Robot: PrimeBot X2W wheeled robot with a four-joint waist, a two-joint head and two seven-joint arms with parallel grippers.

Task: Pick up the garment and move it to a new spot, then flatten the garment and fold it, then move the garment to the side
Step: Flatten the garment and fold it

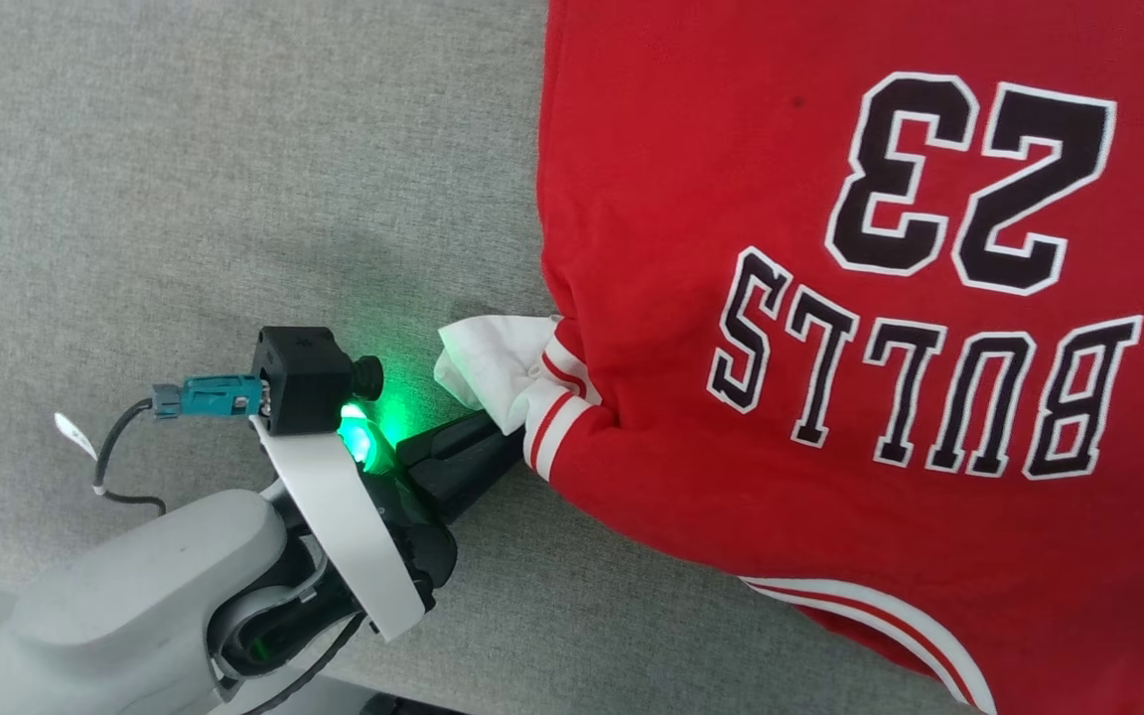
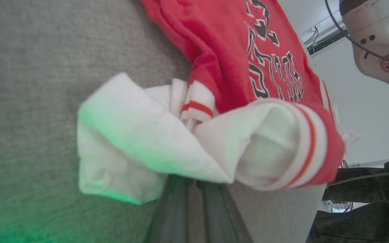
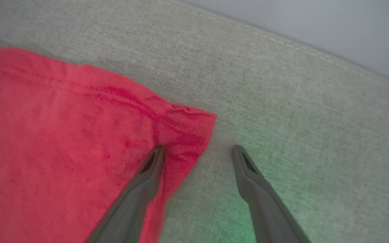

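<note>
The left gripper (image 1: 500,439) is pinching the garment (image 1: 731,179) by its white sleeve (image 1: 493,362), fingers pressed together. The garment is lying lettering-up on the grey fabric surface (image 1: 185,179). The right gripper (image 3: 198,152) is hovering spread wide at a red corner.

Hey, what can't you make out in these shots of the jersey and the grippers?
1. Head view: the garment runs past the top, right and bottom edges.
2. Left wrist view: fingertips of the left gripper, hidden under the bunched white sleeve.
3. Right wrist view: whether the open right gripper touches the garment; too blurred.
</note>
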